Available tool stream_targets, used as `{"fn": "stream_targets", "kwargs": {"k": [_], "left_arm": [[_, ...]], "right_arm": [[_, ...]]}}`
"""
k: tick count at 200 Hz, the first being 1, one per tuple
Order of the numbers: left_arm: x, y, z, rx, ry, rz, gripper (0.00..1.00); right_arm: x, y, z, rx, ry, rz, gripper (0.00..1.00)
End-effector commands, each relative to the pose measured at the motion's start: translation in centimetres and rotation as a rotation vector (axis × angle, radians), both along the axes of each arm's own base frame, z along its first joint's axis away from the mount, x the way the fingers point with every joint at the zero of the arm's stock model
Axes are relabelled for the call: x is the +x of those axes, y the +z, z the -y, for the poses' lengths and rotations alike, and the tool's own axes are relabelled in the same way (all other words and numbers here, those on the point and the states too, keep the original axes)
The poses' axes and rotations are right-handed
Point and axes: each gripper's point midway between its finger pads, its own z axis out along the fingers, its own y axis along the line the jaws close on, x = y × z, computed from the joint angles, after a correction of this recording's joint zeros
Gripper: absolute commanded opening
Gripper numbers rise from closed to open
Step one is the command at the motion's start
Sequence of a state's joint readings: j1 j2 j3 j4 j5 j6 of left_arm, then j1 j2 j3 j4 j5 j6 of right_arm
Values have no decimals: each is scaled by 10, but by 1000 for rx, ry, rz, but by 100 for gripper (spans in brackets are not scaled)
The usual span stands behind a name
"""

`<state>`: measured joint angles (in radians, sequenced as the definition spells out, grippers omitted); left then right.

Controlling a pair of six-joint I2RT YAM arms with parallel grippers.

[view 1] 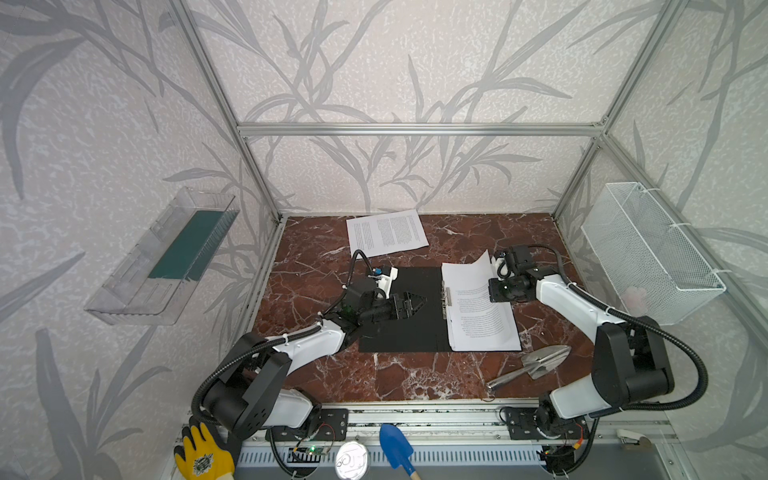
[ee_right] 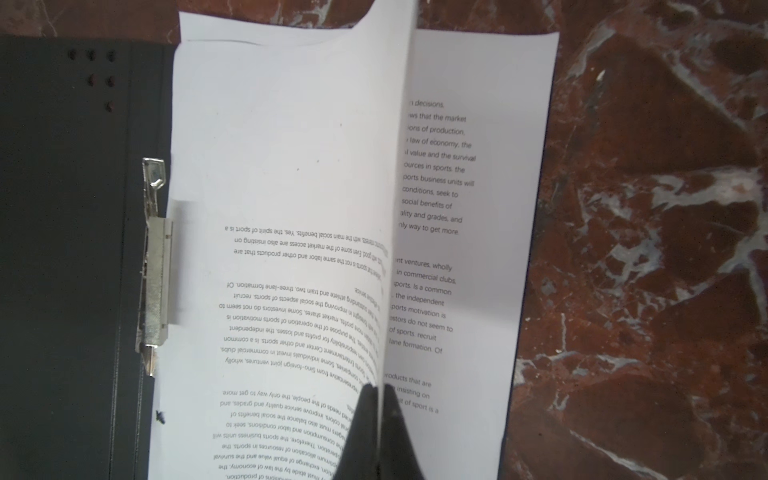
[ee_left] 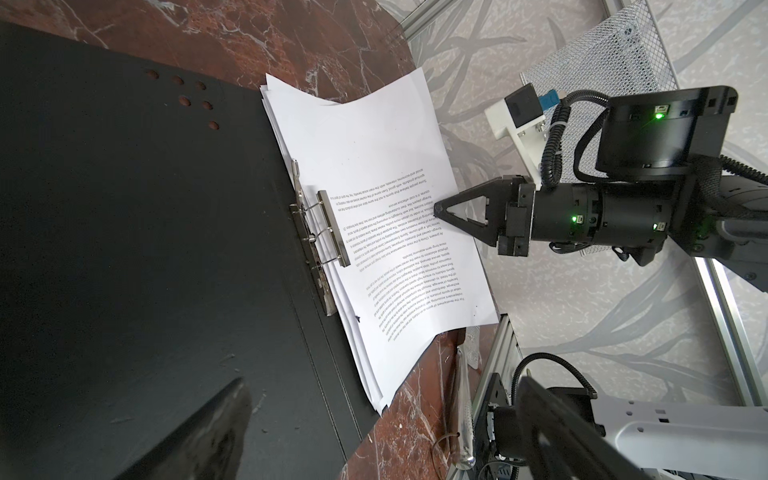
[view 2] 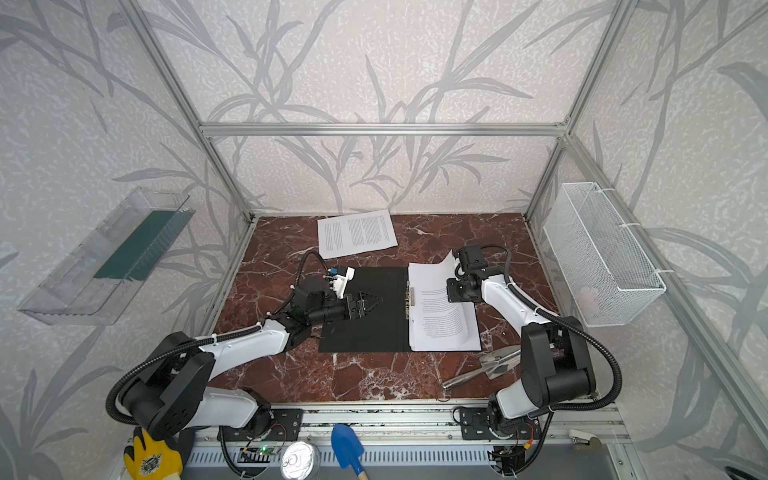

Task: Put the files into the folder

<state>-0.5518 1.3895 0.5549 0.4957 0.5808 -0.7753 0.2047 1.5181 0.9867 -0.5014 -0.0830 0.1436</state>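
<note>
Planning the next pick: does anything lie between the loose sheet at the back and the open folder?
Nothing on the table: bare marble separates loose sheet and folder; the left arm's cable arches above.

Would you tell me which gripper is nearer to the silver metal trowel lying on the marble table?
Right. The right gripper pinches a white printed sheet on the stack beside the trowel; the open left gripper is over the bare half of the black folder.

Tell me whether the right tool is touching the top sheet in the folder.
Touching. The right wrist view shows the right tool pinched shut on the curled edge of the top sheet.
</note>
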Motion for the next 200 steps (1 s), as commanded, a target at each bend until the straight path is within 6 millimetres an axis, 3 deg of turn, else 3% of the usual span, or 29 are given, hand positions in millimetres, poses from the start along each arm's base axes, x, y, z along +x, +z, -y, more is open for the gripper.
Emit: {"fn": "stream_targets", "kwargs": {"k": [1, 85, 200], "left_arm": [[6, 18, 6, -36, -11, 41, 99], [6, 17, 8, -41, -17, 33, 99], [6, 16, 9, -46, -19, 21, 99]], "right_arm": [[10, 7, -7, 36, -9, 24, 0], [15, 5, 4, 7, -84, 33, 0], [6, -11, 11, 24, -144, 2, 0]]}}
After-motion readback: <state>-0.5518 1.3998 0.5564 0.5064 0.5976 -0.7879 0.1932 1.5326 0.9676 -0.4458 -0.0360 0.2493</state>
